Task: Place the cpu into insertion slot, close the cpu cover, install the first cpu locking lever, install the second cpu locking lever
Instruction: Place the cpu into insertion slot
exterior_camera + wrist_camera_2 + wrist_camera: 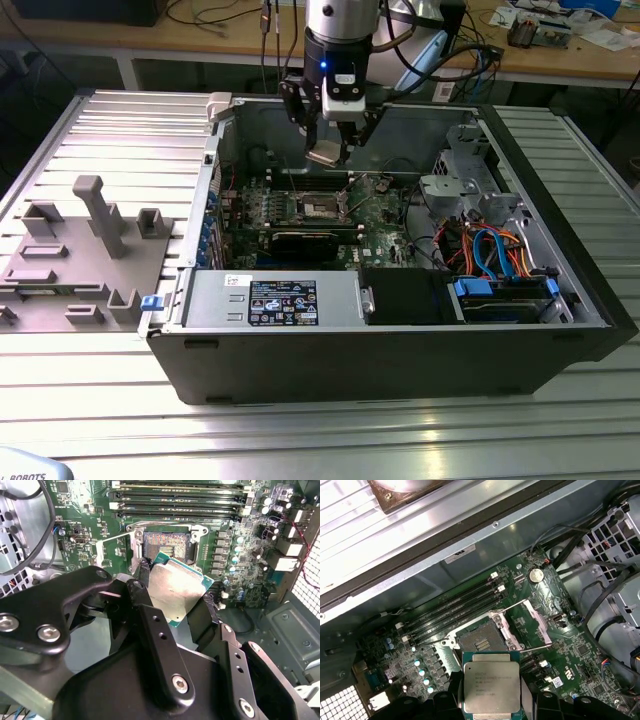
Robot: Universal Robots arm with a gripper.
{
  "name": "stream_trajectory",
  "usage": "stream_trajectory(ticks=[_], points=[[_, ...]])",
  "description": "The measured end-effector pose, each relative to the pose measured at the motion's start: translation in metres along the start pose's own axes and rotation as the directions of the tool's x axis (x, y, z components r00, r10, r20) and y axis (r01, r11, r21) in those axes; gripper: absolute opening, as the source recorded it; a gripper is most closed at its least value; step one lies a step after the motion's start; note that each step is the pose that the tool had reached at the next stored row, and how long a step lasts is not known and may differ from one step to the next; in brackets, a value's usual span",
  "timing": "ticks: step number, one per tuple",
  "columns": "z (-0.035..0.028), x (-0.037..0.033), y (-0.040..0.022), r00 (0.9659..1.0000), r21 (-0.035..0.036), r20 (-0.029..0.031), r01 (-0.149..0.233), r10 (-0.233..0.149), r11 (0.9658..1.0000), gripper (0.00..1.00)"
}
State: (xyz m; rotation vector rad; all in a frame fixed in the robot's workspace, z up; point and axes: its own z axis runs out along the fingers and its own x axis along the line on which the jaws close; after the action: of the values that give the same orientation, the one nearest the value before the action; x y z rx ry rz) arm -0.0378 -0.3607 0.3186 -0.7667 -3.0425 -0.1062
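The cpu (177, 592) is being gripped by the end effector (327, 150). Its fingers (202, 617) are being pressed against two opposite edges of the chip and are closed only as far as its width. With this edge grip the metal top is being left uncovered and the underside free, probably so that the chip can be laid flat without its contact face being touched.

In the exterior view the cpu is being carried in the air inside the open case (400, 350), above the board (385, 240) and apart from it, at a slight tilt. In the first wrist view it is being seen just beside the slot (477, 641), lapping its near rim rather than sitting squarely over it, so the first step is being judged as not yet done.

The slot is being left bare. The cover (504, 626) is being kept swung up beside it, and the levers (535, 647) are being left released and angled away from the frame, evidently so that the way down is not blocked.

The case is being carried open side up on the ribbed desk (100, 120), presumably so that the board can be reached from above.
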Motion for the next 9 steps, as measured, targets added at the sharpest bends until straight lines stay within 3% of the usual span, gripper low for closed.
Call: stream_trajectory(ticks=[9], points=[[0.0,0.0,0.0,0.9997,-0.0005,0.0016,-0.024,0.024,0.9997,0.55]])
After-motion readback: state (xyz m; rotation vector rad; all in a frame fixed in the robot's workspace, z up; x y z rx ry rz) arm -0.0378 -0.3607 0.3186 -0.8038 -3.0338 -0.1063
